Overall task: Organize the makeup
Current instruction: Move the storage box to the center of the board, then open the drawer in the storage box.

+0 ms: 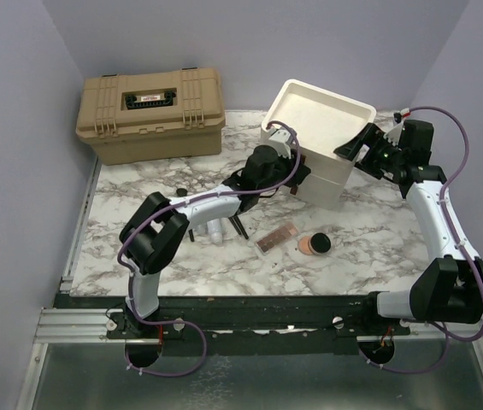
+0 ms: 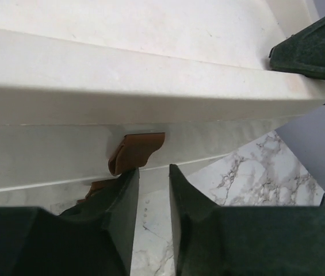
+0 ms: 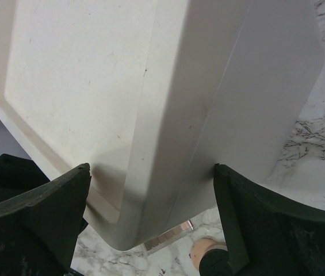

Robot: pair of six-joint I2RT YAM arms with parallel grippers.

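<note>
Makeup lies on the marble surface (image 1: 130,243) before the cream drawer unit (image 1: 320,175): the pink palette (image 1: 277,238) has its long axis slanting from near-left to far-right, the round compact (image 1: 315,245) sits just off its right end, and the whitish bottle (image 1: 215,231) and brushes (image 1: 239,225) lie to its left by the left arm (image 1: 215,201). The left gripper (image 2: 153,169) faces the unit's front, jaws a narrow gap apart around nothing, tips near a brown handle (image 2: 136,150); the right gripper (image 3: 150,167) has its jaws spread wide astride the unit's corner.
</note>
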